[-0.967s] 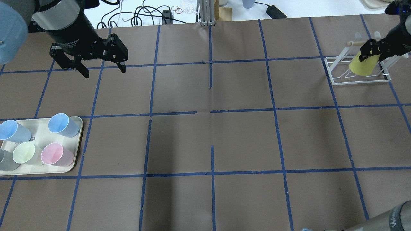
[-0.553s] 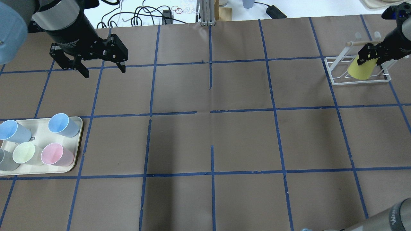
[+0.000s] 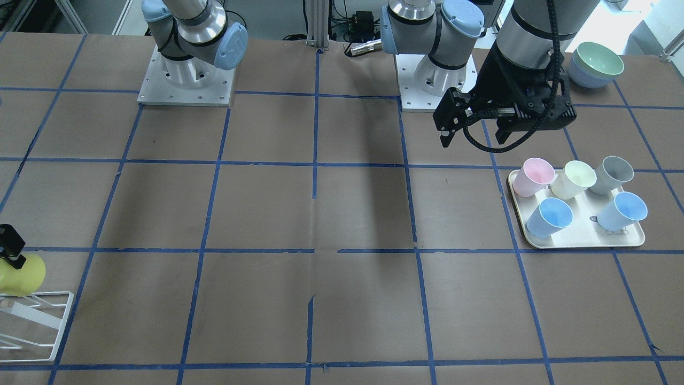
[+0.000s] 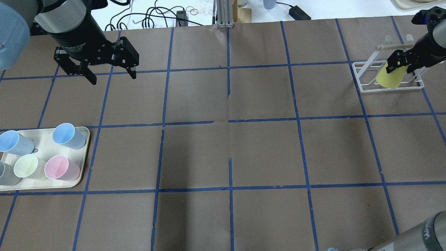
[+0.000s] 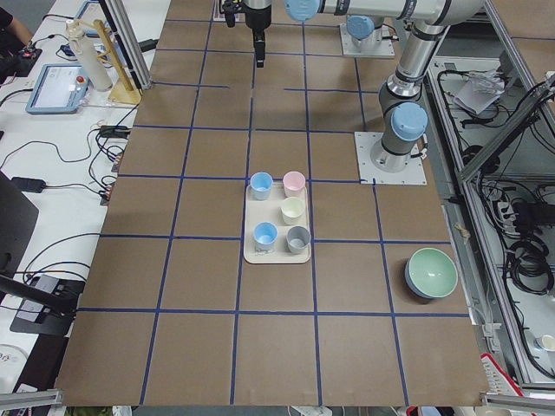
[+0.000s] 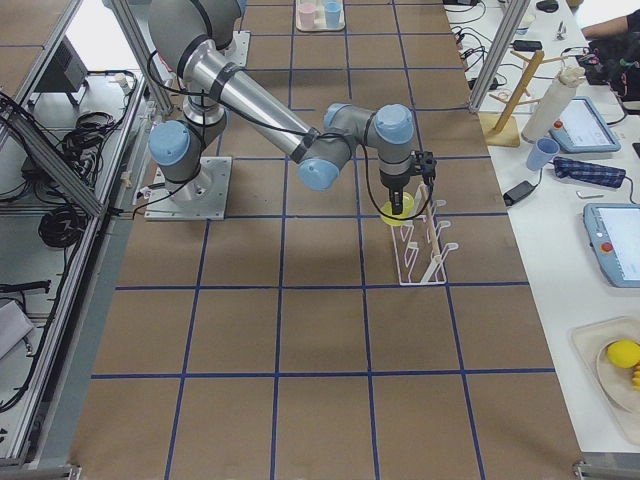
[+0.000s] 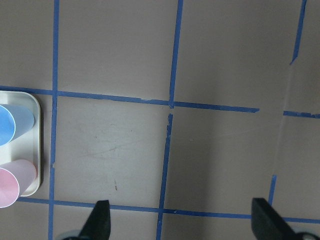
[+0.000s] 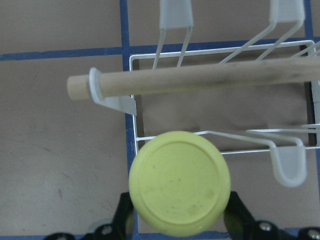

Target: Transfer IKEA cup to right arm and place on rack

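The bright yellow IKEA cup (image 4: 389,77) hangs upside down in my right gripper (image 4: 400,62), which is shut on it over the white wire rack (image 4: 366,87). In the right wrist view the cup's base (image 8: 180,182) fills the space between the fingers (image 8: 125,215), just in front of the rack's wooden rod (image 8: 200,82). I cannot tell whether the cup sits over a rack rod. The cup (image 3: 18,275) and the rack (image 3: 37,321) also show at the left edge of the front view. My left gripper (image 4: 113,78) is open and empty, high over the far left of the table.
A cream tray (image 4: 45,184) at the left holds blue, pink, pale yellow and grey cups; it also shows in the front view (image 3: 582,240). Stacked bowls (image 3: 596,64) stand beside the left arm's base. Cables and clutter lie beyond the table's far edge.
My right gripper has sunk lower with the yellow cup, closer onto the rack. The left arm has not moved.
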